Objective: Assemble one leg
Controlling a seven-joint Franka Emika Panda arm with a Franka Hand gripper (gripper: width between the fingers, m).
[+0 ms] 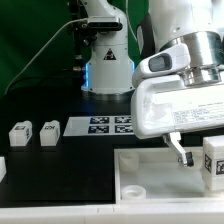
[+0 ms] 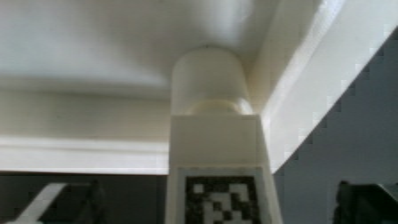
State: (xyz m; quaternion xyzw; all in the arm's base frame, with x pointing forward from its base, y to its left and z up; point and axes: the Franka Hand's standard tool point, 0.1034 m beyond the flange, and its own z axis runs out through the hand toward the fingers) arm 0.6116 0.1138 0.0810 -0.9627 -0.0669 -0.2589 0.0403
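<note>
A leg [image 1: 214, 166], a stubby white block with a black-and-white tag, stands at the exterior view's right on the corner of the large white tray [image 1: 150, 172]. My gripper [image 1: 202, 157] is down around it. In the wrist view the leg [image 2: 217, 120] runs between my two dark fingers [image 2: 64, 203], its rounded end against the tray's inner corner [image 2: 107, 110]. A gap shows on each side of the leg, so the gripper is open. Two more legs [image 1: 22, 132] [image 1: 48, 131] lie on the black table at the left.
The marker board [image 1: 110, 124] lies at the back middle of the table. A white part [image 1: 2, 168] shows at the left edge. The tray has a corner hole [image 1: 133, 190] near the front. The robot base [image 1: 105, 70] stands behind.
</note>
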